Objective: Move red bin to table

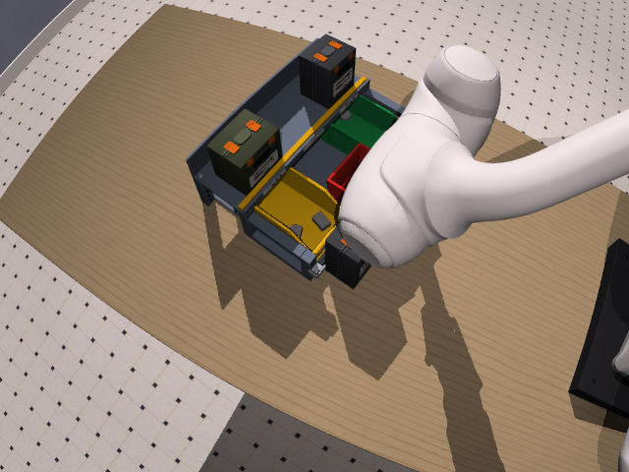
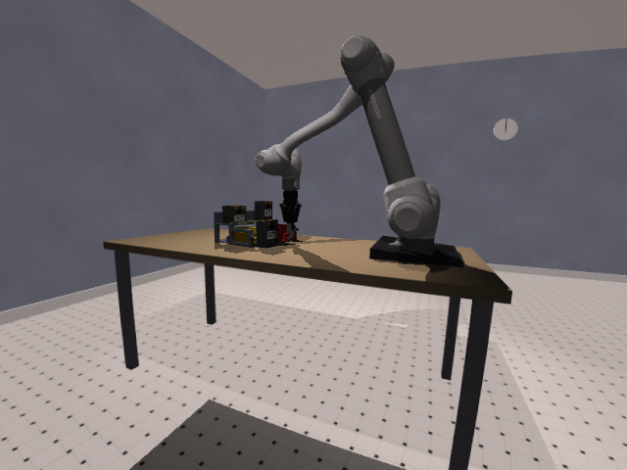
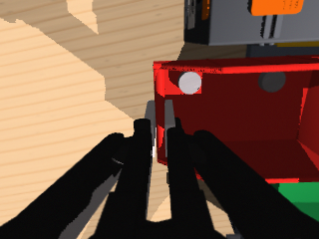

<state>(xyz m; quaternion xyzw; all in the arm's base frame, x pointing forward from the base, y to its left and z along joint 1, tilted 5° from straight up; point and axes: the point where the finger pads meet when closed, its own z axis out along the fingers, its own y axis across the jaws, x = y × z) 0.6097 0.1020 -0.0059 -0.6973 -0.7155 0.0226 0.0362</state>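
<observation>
Gripper (image 2: 290, 226) (image 3: 159, 112) pinches the red bin's (image 1: 347, 169) (image 2: 281, 233) (image 3: 224, 115) front wall, likely to draw it outward while its round parts (image 3: 189, 83) stay inside.

Arm and gripper posture, gripper directed downward

The single arm (image 1: 406, 167) (image 2: 323, 118) rises from its base, bends at a high elbow (image 2: 365, 58), and slopes down along the forearm (image 1: 548, 177) (image 2: 318, 126) to the wrist (image 1: 391, 203) (image 2: 278, 162). Below the wrist, the gripper (image 2: 290, 230) (image 3: 159, 112) hangs roughly vertical. Its two fingertips stand nearly together, closed on a thin wall between them.
</observation>
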